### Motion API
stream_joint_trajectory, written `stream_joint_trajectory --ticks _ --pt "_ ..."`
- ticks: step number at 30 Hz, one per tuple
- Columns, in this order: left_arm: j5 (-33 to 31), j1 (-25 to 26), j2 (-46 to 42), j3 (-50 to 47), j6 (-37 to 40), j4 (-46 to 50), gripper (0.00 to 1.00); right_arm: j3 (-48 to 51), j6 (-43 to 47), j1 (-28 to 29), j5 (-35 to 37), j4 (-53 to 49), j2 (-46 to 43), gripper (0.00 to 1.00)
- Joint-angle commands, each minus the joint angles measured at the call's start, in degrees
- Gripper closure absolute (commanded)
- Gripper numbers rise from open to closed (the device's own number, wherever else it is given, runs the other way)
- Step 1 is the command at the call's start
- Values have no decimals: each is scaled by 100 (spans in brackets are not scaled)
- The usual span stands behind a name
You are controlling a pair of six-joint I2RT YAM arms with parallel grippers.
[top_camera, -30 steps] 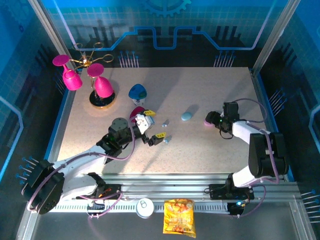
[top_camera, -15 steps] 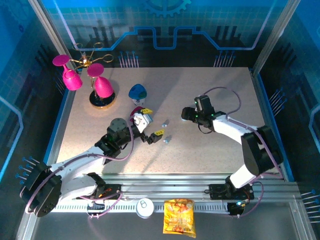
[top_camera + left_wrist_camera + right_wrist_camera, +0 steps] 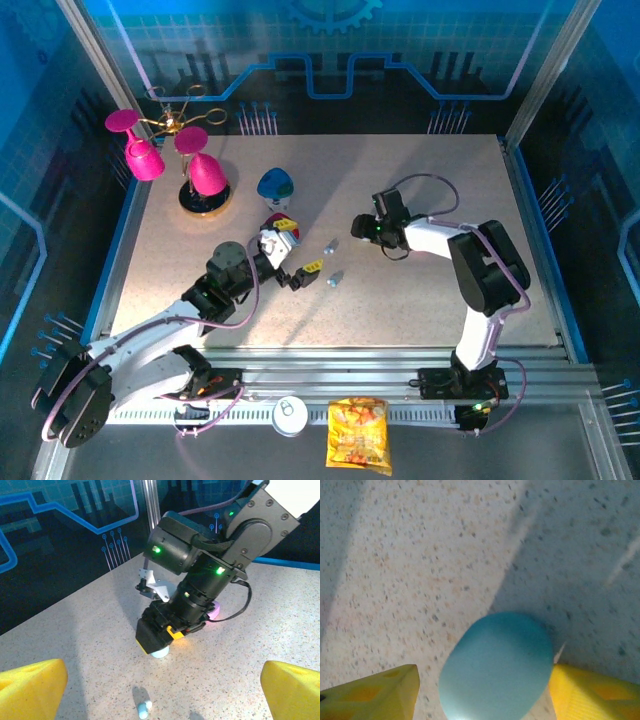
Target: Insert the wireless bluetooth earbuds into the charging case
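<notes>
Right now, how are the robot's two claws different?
The left gripper is spread wide with nothing between its fingers; the right gripper has the pale blue case between its fingers. The right gripper's jaws stand narrower, one finger against the case and a gap on the other side; the left gripper's stand wider. The right gripper points down at the table; the left gripper looks across at it. Both have yellow fingers.

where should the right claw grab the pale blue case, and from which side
Grip its two opposite sides at the middle, coming straight down from above. The pale blue case lies flat on the table, a smooth rounded pebble with no handle or rim to catch. The right claw straddles it so, jaws not yet closed.
</notes>
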State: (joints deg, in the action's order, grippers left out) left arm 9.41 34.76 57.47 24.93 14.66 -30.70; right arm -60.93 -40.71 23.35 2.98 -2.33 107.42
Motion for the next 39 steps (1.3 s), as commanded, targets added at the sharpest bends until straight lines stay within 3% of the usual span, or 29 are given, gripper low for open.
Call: stream_joint_trajectory --ticks 1,7,17,21,27,30,33,35,39 --pt "-114 -9 -74 -61 73 20 1 -429 290 59 43 -289 304 35" --pt "-131 -7 -43 -85 69 -11 1 -1073 1049 73 41 -1039 631 38" --pt "-124 -12 69 -104 15 -191 1 -1367 1709 424 764 -1744 701 41" --pt "-110 -7 74 -80 11 -185 1 -1722 1823 625 1233 -2106 940 54" --pt "-185 -8 -91 -150 51 -60 1 -1938 1959 741 1600 -2413 1028 62" --pt "-198 -13 -105 -166 24 -59 1 -1781 2137 731 1265 -2162 866 64" --pt "-233 -19 -130 -155 -13 -45 1 -1424 2393 649 422 -1688 535 64" --pt "-259 -42 -155 -135 -65 -24 1 -1184 2707 616 -172 -1444 285 64" --pt "-186 -174 -192 -145 -300 -33 1 -870 3543 616 -690 -1545 -163 65"
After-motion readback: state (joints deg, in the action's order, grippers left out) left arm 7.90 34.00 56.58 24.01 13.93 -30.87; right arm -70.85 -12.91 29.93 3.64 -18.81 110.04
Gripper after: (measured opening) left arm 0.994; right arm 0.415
